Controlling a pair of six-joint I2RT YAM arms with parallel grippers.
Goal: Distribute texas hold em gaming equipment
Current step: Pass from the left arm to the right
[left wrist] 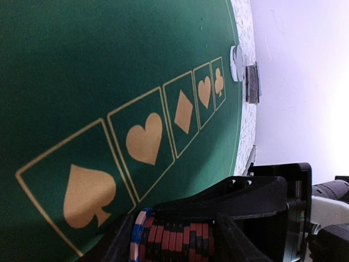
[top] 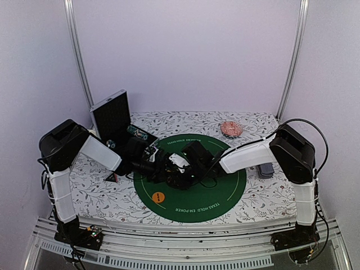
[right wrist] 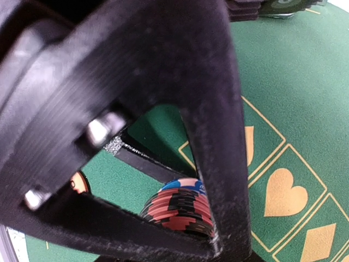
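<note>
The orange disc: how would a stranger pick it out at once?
Find the round green poker mat in the middle of the flowered table. On its near-left part, close to the edge, lies the orange disc. Unlike the striped red-and-black chips, it is a single flat orange round lying alone.

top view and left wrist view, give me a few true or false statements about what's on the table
1. The orange disc lies on the green mat. True.
2. The pink dish sits on the mat. False: it rests on the floral cloth behind the mat.
3. A chip stack sits between the fingers of the left hand. True.
4. The black case is closed. False: its lid stands open.
5. The printed boxes all show spades. False: spade, heart, diamond, heart, club.
</note>
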